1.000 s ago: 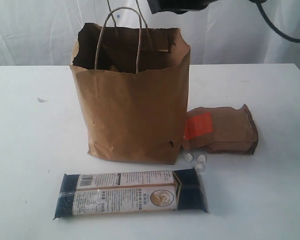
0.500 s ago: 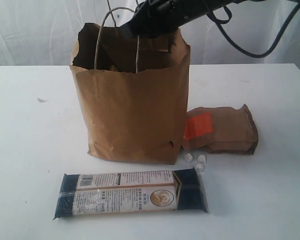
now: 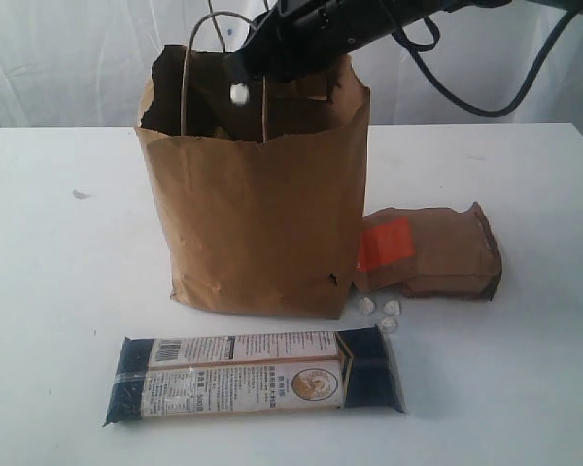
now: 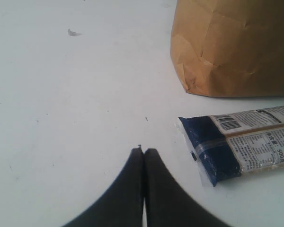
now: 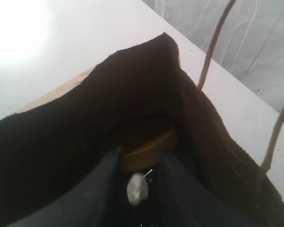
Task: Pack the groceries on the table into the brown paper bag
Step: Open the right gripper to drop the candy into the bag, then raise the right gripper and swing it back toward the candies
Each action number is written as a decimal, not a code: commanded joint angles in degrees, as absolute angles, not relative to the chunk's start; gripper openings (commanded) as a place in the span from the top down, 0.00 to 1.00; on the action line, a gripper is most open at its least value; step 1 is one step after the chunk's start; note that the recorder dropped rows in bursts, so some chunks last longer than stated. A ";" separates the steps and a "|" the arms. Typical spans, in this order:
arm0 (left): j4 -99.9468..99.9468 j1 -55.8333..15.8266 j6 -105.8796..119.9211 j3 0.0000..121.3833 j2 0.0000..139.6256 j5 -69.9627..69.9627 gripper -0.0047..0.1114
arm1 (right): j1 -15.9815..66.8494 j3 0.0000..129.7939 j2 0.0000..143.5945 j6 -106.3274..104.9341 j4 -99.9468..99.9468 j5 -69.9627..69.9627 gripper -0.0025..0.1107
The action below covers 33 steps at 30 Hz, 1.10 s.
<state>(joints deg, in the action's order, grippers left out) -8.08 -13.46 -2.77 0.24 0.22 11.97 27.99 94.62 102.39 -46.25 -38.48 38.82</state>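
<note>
Tabletop [image 3: 58,291] spreads white and bare over the left of the exterior view and over the far right. Its back edge meets a white curtain [image 3: 68,58], and both flanks leave wide room to move. The brown paper bag [image 3: 257,214] stands upright near the middle with its mouth open and its rim torn and uneven. Its cord handles [image 3: 187,87] rise above that rim.

In front of the bag, apart from its base, the long dark-blue noodle pack [image 3: 257,377] lies flat across the near table. The brown orange-labelled pouch [image 3: 432,252] lies on its side just beside the bag's right bottom corner, orange end toward the bag; whether the two touch cannot be told. The right wrist view shows a gold lid [image 5: 149,144] deep in the bag's dark interior. Three candies [image 3: 392,309] cluster between the pouch, the bag's corner and the noodle pack.

The right gripper [image 3: 241,76] reaches in from the upper right, over the bag's mouth at the handles. Its fingers [image 5: 102,184] stand a little apart. One wrapped candy [image 5: 136,188] sits in the gap with dark space on either side, not pinched. From outside it shows white just under the tip, above the opening.

The left gripper [image 4: 143,152] hangs low over bare table, its tips pressed together on nothing. The noodle pack's dark end is near it and the bag's corner farther off.
</note>
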 commanded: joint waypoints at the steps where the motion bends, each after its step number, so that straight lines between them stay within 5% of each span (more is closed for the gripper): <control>1: -8.46 -13.32 -2.72 0.00 0.00 11.99 0.96 | 28.19 94.93 102.05 -45.99 -38.76 38.82 0.50; 8: -8.46 -13.32 -2.72 0.00 0.00 11.99 0.96 | 27.98 94.72 95.96 -44.85 -35.73 38.73 0.50; 13: -8.46 -13.32 -2.72 0.00 0.00 11.99 0.96 | 27.98 94.72 93.16 -29.32 -14.18 45.54 0.50; 33: -8.46 -13.32 -2.72 0.00 0.00 11.99 0.96 | 27.98 94.61 84.81 -22.19 -3.17 54.34 0.50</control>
